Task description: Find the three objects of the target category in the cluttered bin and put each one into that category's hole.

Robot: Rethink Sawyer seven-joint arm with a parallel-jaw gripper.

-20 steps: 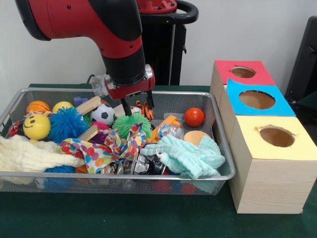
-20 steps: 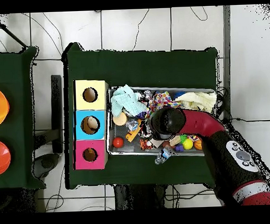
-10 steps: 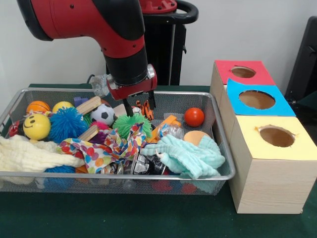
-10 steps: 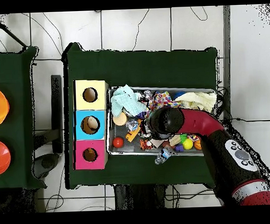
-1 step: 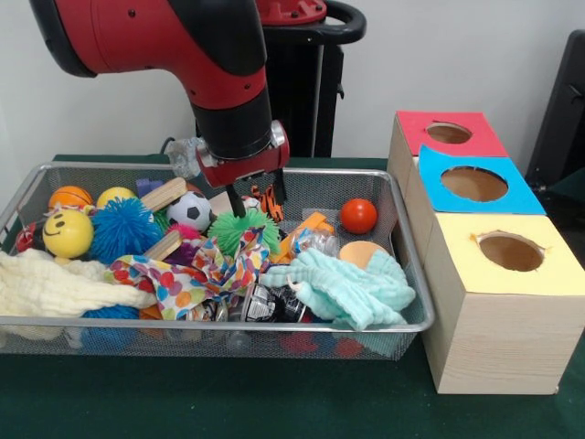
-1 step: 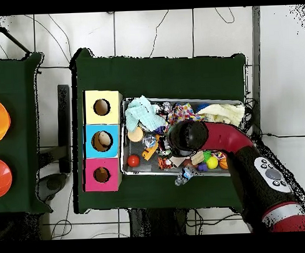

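Front view is showing the gripper hanging over the back of the wire bin, its two dark fingers spread apart and pinching nothing. Below the fingertips, the green spiky ball is sitting at about 6 o'clock from them, with an orange striped toy between and just behind the fingers.

The target category is not marked anywhere (so the wanted things cannot be named with certainty). If balls are wanted, the red ball is lying free at 3 o'clock of the gripper, near the bin's right wall. It is looking smooth, light and firm, likely to roll or slip; a hold across its widest part is advisable. The spiky ball is looking soft and yielding, so it should squash under a grip.

Three boxes are standing beside the bin, topped red, blue and yellow.

Cloths are covering the bin's front, hiding whatever is lying beneath. Overhead, the wrist is blocking the fingers.
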